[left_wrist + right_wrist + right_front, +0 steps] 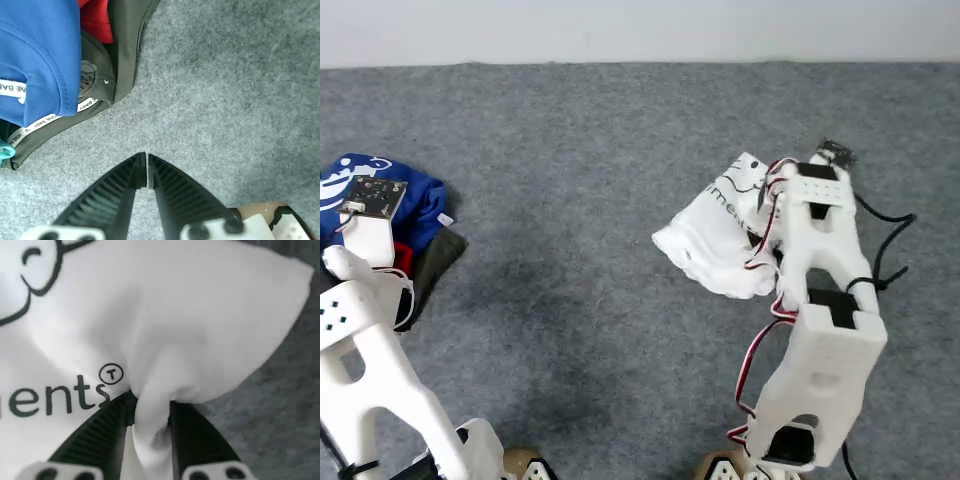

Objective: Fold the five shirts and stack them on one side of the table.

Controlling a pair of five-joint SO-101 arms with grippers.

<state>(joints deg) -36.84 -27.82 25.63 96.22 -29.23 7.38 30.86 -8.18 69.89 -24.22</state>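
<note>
White fabric is what I have in hand: the right gripper (150, 407) has its fingers pinched on a bunched fold of the white shirt (712, 235), which sits folded small on the right half of the grey felt table (570, 140), partly under that arm. I judge this the end of work on that shirt, since it looks flat and folded. Over at the left edge lies the heap of the others: a blue shirt (40, 55) on top, a red shirt (95, 17) tucked beneath, and a dark olive shirt (125, 50) at the bottom. The left gripper (147, 172) hangs over bare felt just beside that heap, its fingers closed on nothing. Next I would want the white shirt moved aside to the right of the table, and that likely needs the right arm alone, because one pinch can drag a folded packet. What I cannot make out: whether the heap is folded or merely dumped, how many shirts are in it, and what the teal scrap (4, 150) at its edge belongs to. The right arm covers part of the white shirt in the high view, so which part of the garment I hold is unclear.
</note>
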